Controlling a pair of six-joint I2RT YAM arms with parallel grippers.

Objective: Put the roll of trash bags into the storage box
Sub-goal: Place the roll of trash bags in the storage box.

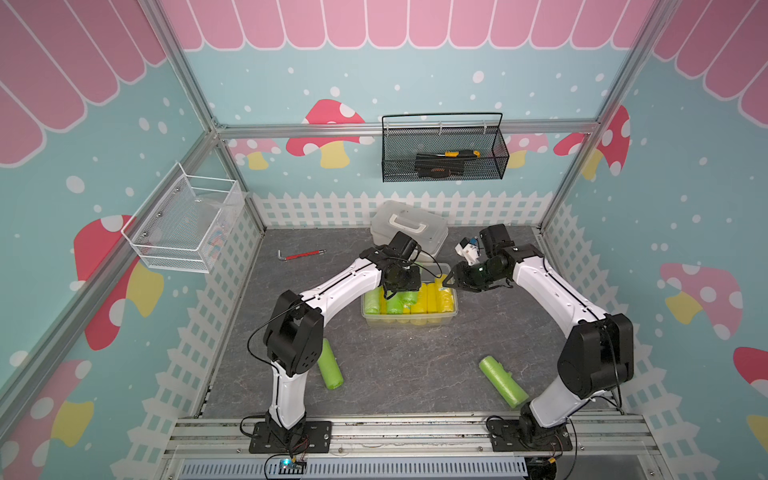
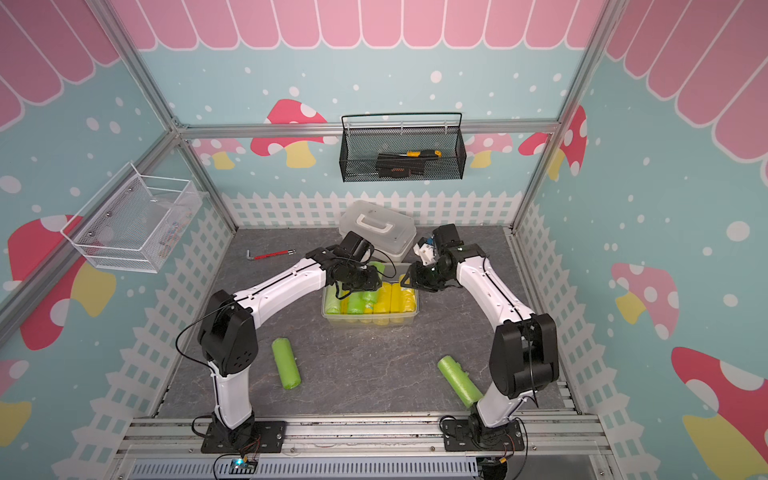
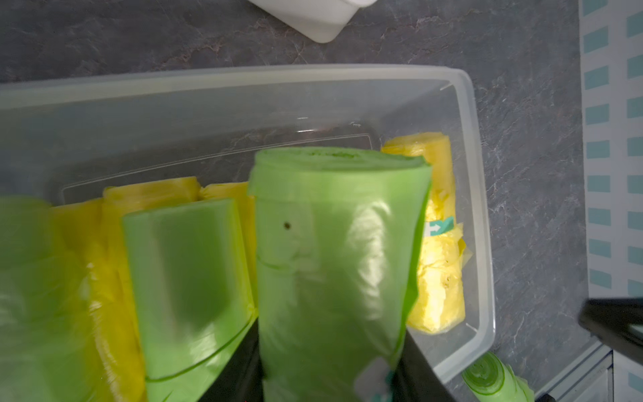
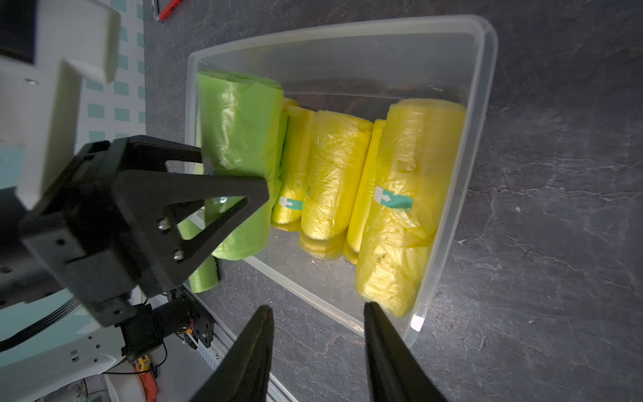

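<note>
The storage box (image 1: 456,308) (image 2: 417,308) is a clear tub at mid table holding several yellow rolls (image 1: 434,297) (image 4: 407,195) and some green ones. My left gripper (image 1: 401,282) (image 3: 328,365) hangs over the box's left half, shut on a green roll of trash bags (image 3: 334,250) (image 4: 240,139) (image 1: 406,296). The roll's far end dips below the rim, above the rolls lying there. My right gripper (image 1: 451,278) (image 4: 317,306) stands open and empty just outside the box's right end.
Two more green rolls lie on the table near the arm bases (image 1: 330,365) (image 1: 503,380). A white case with a handle (image 1: 409,226) sits behind the box, and a red-handled wrench (image 1: 301,254) lies at the back left. Wire baskets (image 1: 442,153) (image 1: 187,224) hang on the walls.
</note>
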